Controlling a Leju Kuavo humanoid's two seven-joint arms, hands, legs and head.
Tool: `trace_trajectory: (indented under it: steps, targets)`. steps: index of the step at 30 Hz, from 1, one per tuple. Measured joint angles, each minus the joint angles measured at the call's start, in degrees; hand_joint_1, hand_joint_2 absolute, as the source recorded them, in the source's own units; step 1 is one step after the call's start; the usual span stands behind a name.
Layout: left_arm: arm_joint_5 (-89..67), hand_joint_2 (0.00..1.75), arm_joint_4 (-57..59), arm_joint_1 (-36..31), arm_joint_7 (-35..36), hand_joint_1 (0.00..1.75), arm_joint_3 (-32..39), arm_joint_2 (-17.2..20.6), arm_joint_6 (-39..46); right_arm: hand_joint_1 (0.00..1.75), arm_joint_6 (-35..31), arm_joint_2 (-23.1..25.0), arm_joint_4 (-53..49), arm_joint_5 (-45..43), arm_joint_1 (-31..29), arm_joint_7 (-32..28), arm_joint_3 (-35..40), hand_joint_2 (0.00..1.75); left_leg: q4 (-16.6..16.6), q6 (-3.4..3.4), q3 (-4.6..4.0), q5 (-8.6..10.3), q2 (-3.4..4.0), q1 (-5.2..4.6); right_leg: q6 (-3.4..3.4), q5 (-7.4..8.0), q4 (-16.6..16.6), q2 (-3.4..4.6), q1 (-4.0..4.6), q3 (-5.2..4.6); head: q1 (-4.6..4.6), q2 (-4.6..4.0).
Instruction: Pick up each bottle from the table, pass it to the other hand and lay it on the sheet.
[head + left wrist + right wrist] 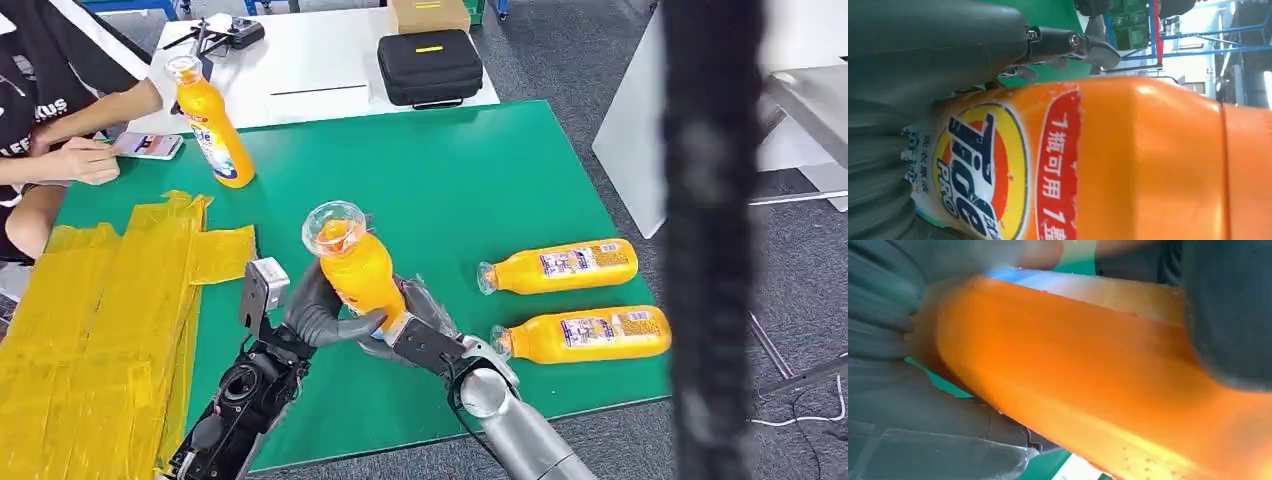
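Gripping the same orange plastic detergent bottle point(362, 272) w/ a clear cap, both hands meet above the green mat point(470, 170) near its front edge; left hand point(318, 312) wraps grey fingers round the body, right hand point(420, 325) clasps the lower part from the opposite side. Bottle stands about upright, cap up. Left wrist view shows its label point(978, 170): yellow-ringed round logo w/ dark blue letters, plus a red strip w/ white characters. Right wrist view shows its smooth orange side point(1088, 390), blurred.

Count: 4 orange bottles total. 1 in the hands; 2 lying flat point(560, 267) point(585, 335) side by side by the mat's right edge, caps toward centre; 1 more point(212, 125) standing at the far left corner, near a person's hand point(160, 95). 1 crinkled yellow plastic sheet point(90, 320) covers the mat's left edge. 1 black zip case point(430, 66) on the white table point(320, 60) beyond
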Motion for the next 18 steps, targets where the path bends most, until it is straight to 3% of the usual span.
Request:
trace_trajectory:
  steps: [1,18]
  targets:
    - [0.1,1.75,0.1,-0.1,0.0,1.73,0.0,0.0,0.0,1.75,0.0,0.0,0.0,0.0,0.0,0.0,0.0,1.75,0.0,0.00,0.00,0.00,-0.01,0.00,0.00,0.00,0.0,0.00,0.00,0.00,0.02,0.00]
    - [2.0,1.75,0.3,0.0,0.0,1.75,0.9,-0.4,2.3,1.75,-0.1,0.0,0.0,0.2,0.0,0.1,0.2,1.75,0.0,0.00,-0.01,0.00,-0.02,0.00,0.00,0.00,0.0,0.00,0.00,0.00,0.04,0.00]
